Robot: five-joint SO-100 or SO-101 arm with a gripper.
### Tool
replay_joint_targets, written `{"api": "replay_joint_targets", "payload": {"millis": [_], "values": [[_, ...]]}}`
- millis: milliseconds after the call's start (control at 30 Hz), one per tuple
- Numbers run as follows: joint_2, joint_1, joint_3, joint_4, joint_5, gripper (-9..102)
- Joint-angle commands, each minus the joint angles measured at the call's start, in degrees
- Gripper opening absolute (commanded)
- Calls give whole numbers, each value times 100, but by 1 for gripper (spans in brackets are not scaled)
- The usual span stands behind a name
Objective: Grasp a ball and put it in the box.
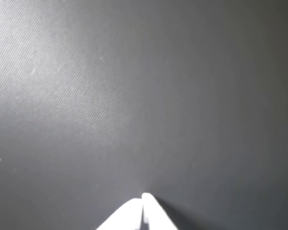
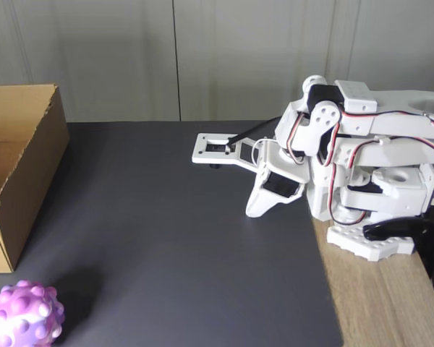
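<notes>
In the fixed view, the white gripper [image 2: 254, 211] hung folded close to the arm's base at centre right, its tip low over the dark mat [image 2: 173, 246]. The wrist view showed its two fingertips [image 1: 143, 203] pressed together, holding nothing. The bumpy pink-purple ball [image 2: 23, 315] sat at lower left, near the cardboard box [image 2: 25, 166] at left.

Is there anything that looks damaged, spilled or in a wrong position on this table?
Nothing stands out. The ball sits whole on the dark mat, apart from the box, which stands upright and undamaged. The gripper is folded near the arm's base, its jaws together.
</notes>
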Motion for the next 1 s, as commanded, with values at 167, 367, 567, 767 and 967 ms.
{"api": "replay_joint_targets", "payload": {"millis": [167,367,567,767,967], "values": [[-44,0,35,79,-26,0],[-44,0,35,79,-26,0],[-44,0,35,79,-26,0],[-44,0,35,79,-26,0],[-44,132,44,62,158,0]]}}
